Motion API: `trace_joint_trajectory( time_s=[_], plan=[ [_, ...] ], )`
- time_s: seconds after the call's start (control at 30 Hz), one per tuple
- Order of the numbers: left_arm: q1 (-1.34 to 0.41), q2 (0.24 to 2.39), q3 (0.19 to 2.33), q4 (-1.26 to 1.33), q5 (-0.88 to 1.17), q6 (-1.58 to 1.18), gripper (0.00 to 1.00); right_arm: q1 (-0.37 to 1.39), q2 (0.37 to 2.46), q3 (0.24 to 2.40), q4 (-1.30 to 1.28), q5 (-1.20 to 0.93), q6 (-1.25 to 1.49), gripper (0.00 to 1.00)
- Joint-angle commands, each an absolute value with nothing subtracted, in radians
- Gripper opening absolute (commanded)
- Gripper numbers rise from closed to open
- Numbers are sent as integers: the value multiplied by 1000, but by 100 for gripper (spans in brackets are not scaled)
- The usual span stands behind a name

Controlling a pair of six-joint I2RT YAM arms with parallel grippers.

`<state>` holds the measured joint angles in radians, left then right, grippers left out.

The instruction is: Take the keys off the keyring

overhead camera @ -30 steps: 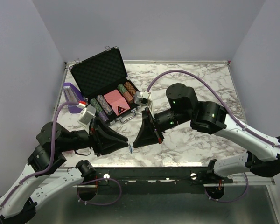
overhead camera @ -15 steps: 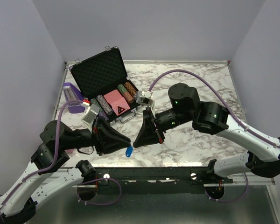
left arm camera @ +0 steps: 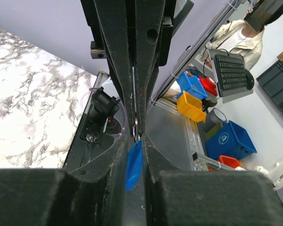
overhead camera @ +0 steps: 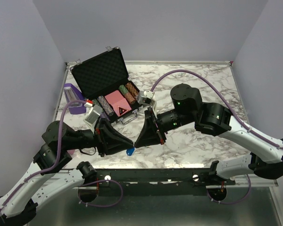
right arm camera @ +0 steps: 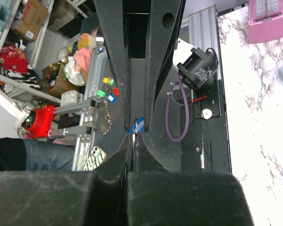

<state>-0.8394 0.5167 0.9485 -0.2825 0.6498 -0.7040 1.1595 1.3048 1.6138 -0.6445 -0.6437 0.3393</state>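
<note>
Keyring (overhead camera: 130, 151) hangs over the near edge of the table (overhead camera: 193, 141), its blue tag (left arm camera: 134, 165) dangling below the left gripper (left arm camera: 136, 134) and right gripper (right arm camera: 133, 137), which meet tip to tip, the right shut on it, the left still slightly open. No key lies freed on the table beyond. The keys are too small to make out, so the separating looks not yet done.

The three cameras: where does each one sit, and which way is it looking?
Top external: fixed above and behind the arms, looking down on the marble table; both arms show.
Left wrist: on the left arm, looking along the left fingers, slightly open at the keyring, past the table edge.
Right wrist: on the right arm, looking along the right fingers into the room.
Shared: both wrist views show the blue tag.
</note>
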Motion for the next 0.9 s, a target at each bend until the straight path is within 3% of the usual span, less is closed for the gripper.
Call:
trace_joint_trajectory(
  time_s=[0.0,0.1,0.37,0.87],
  plan=[
    [-839,522,931,-252,690,-715,21,1172,1282,1628,-614,-620,337,1],
    [-838,522,933,-252,690,-718,11,1172,1281,1626,-612,-618,337,1],
    [-841,525,934,-253,693,-721,1,1172,1278,1618,-601,-618,344,1],
    [-841,551,995,-417,747,-617,0,1172,1315,1635,-679,-704,342,1]
  ],
)
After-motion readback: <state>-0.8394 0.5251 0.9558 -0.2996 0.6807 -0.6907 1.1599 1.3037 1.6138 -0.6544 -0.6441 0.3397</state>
